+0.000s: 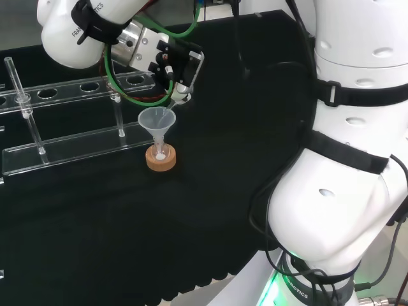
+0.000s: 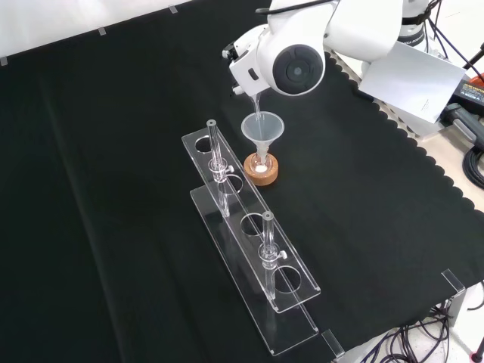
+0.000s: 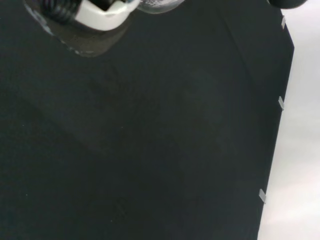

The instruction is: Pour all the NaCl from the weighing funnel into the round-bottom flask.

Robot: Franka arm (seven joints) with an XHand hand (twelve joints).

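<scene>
Surface carries a clear rack; beside it the round-bottom flask sits in its cork ring, a funnel in its neck. Robot hand pinches the weighing funnel, tilted just above that funnel's rim.

A clear acrylic rack with round holes stood on the black cloth-covered tabletop, holding two upright glass tubes.
</scene>
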